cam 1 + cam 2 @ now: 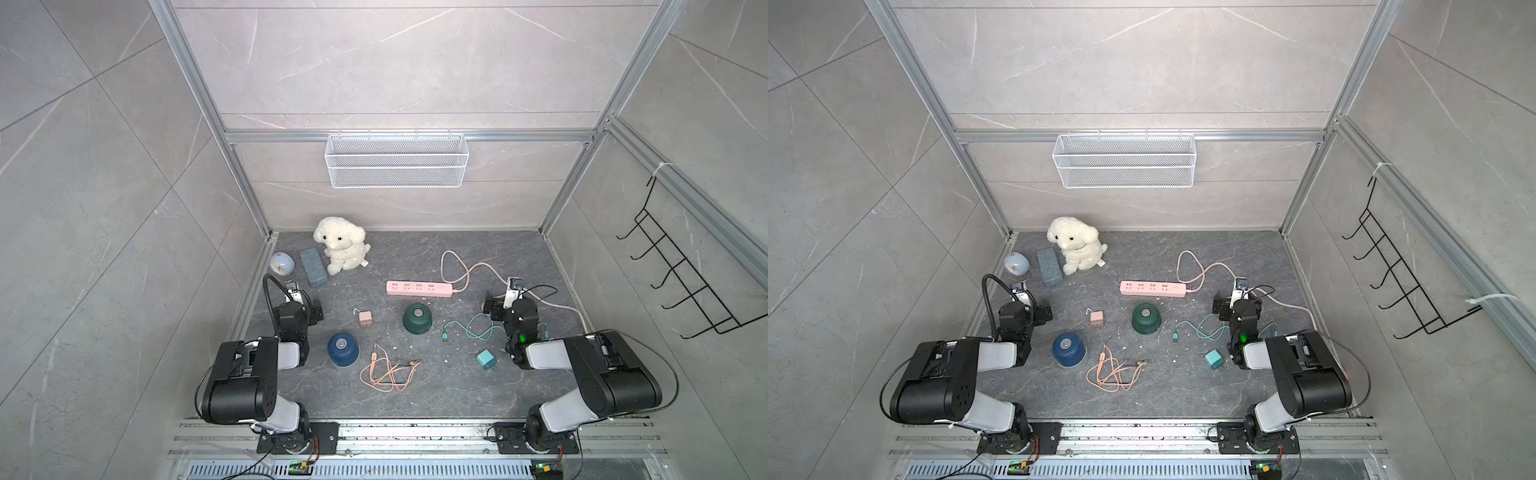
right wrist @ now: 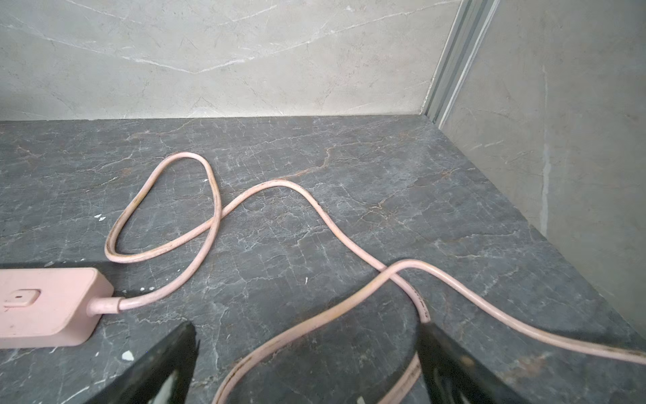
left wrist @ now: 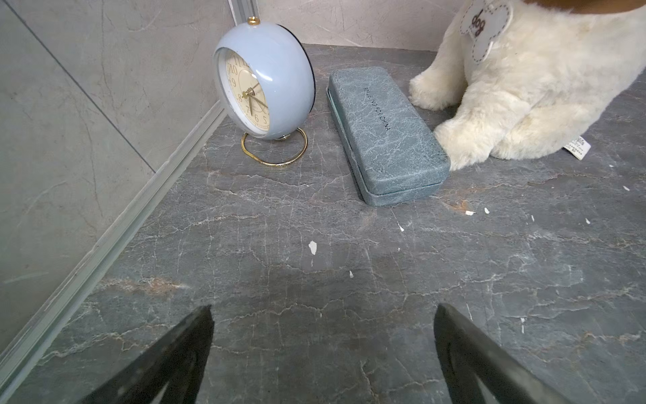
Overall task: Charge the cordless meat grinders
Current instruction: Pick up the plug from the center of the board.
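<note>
left gripper (image 3: 323, 309) hangs wide open and empty over the tabletop (image 3: 314, 266), facing a pale blue clock (image 3: 265, 80). just right of that arm the navy grinder (image 1: 343, 350) sits upright. past a pink plug cube (image 1: 365, 319), the green grinder (image 1: 417, 318) stands near a pink power strip (image 1: 419, 288). right gripper (image 2: 307, 325) gapes wide, empty, over the strip's cord (image 2: 216, 217).

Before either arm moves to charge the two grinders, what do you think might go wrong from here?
1. The pink cord runs on the table right beneath the open right end effector; descending there could snag it and drag the power strip.
2. The orange cable lies tangled beside the navy grinder; pulling one end may drag the whole pile.
</note>
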Action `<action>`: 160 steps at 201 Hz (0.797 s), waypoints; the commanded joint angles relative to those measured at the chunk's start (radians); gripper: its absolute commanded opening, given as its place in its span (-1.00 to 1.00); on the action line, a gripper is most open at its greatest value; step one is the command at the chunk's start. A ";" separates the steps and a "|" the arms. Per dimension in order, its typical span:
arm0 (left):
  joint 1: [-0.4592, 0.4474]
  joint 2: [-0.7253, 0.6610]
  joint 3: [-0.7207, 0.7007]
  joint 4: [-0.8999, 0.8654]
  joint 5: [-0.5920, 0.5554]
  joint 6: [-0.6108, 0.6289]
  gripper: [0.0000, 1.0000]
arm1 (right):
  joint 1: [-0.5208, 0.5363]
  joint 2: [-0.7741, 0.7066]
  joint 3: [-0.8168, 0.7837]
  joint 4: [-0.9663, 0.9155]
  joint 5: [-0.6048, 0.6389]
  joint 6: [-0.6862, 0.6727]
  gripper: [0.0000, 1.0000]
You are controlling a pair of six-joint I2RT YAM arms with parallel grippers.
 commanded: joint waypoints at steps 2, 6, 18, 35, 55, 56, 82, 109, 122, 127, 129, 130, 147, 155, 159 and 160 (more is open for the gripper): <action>0.003 0.002 0.006 0.057 -0.001 -0.010 1.00 | 0.005 -0.004 -0.002 0.014 0.007 -0.012 1.00; 0.003 0.001 0.007 0.057 0.000 -0.011 1.00 | 0.005 -0.004 -0.002 0.014 0.007 -0.011 1.00; 0.003 0.003 0.007 0.056 0.000 -0.009 1.00 | 0.005 -0.003 -0.002 0.014 0.007 -0.012 1.00; 0.003 0.002 0.005 0.057 -0.001 -0.010 1.00 | 0.005 -0.004 -0.002 0.015 0.007 -0.010 1.00; 0.002 0.001 0.006 0.058 -0.001 -0.009 1.00 | 0.004 -0.003 -0.002 0.015 0.006 -0.011 1.00; 0.003 0.002 0.005 0.058 0.000 -0.010 1.00 | 0.004 -0.004 -0.002 0.014 0.006 -0.011 1.00; 0.003 0.002 0.006 0.058 -0.001 -0.011 1.00 | 0.004 -0.003 0.002 0.007 0.005 -0.010 1.00; 0.003 0.001 0.006 0.057 -0.001 -0.008 1.00 | 0.004 -0.004 0.000 0.010 0.005 -0.009 1.00; 0.003 0.002 0.006 0.057 -0.001 -0.009 1.00 | 0.004 -0.003 0.000 0.009 0.005 -0.010 1.00; 0.003 0.002 0.005 0.058 -0.001 -0.009 1.00 | 0.004 -0.003 0.000 0.009 0.005 -0.009 1.00; 0.003 0.002 0.006 0.058 -0.001 -0.009 1.00 | 0.004 -0.003 -0.001 0.009 0.005 -0.010 1.00; 0.003 0.001 0.005 0.058 -0.001 -0.010 1.00 | 0.004 -0.003 0.000 0.009 0.005 -0.009 1.00; 0.003 0.003 0.009 0.054 0.001 -0.009 1.00 | 0.005 -0.003 0.000 0.010 0.005 -0.010 1.00; 0.003 0.005 0.010 0.053 0.002 -0.010 1.00 | 0.005 -0.004 0.002 0.009 0.005 -0.009 1.00; 0.003 0.005 0.010 0.053 0.003 -0.010 1.00 | 0.004 -0.004 0.002 0.008 0.005 -0.010 1.00; 0.003 0.005 0.010 0.053 0.003 -0.010 1.00 | 0.004 -0.003 0.002 0.007 0.005 -0.010 1.00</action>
